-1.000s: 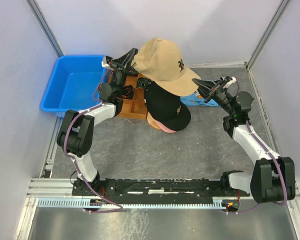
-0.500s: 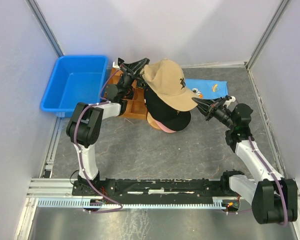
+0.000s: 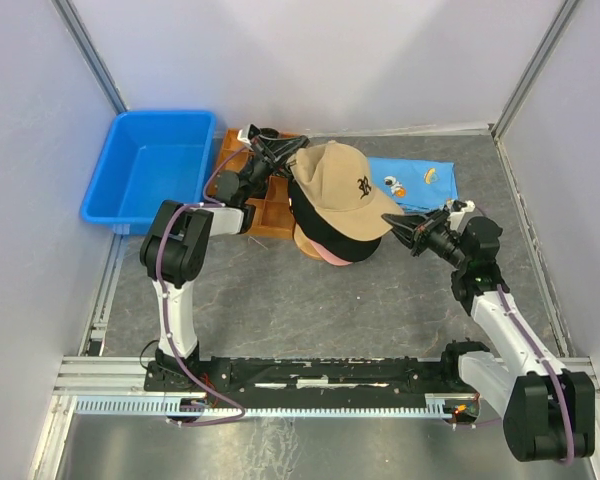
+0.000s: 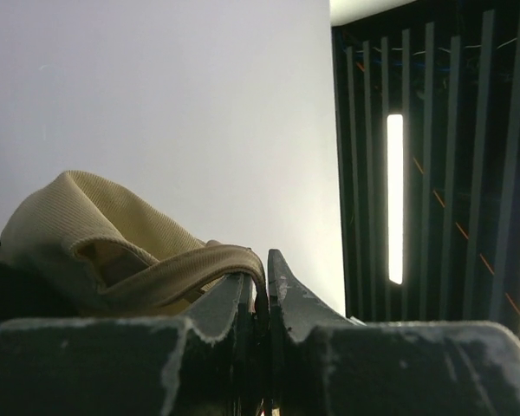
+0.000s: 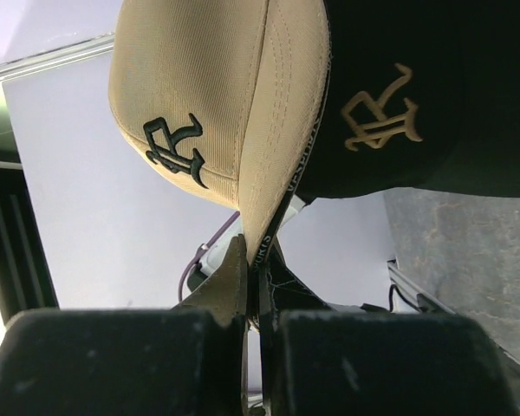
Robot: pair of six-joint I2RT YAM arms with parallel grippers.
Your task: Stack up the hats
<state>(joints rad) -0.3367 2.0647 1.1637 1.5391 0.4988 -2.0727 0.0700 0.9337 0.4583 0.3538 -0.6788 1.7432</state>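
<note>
The tan cap (image 3: pixel 342 190) is found mid-table, a bit to the far side, held in the air above the black cap (image 3: pixel 330 228), with a pink cap (image 3: pixel 325 256) peeking out at the bottom near edge. A second black one can't be picked out separately from above.

The left gripper (image 4: pixel 260 270) is pressed together on the tan cap's thin back strap, and the right gripper (image 5: pixel 253 253) is pinched onto the very edge of its brim. So the cap is held at both ends, far-left and near-right.

Handling, as a guess: these are light, and nothing breakable is involved. The crown is soft fabric and will probably sag or fold if grabbed there, while the brim is stiff and holds its shape, so the brim edge is the sensible place to be gripped. The strap is floppy but thin enough to be clamped firmly. Fabric isn't slippery, though a grip that thin could be pulled loose if the cap gets tugged sideways.

Containers: a blue bin (image 3: pixel 150 160) is parked far left, and only bare blue floor is seen in it. A wooden tray (image 3: pixel 270 215) with compartments is wedged just left of the stack, but most of it is covered by arm and caps, so its contents can't be told.
</note>
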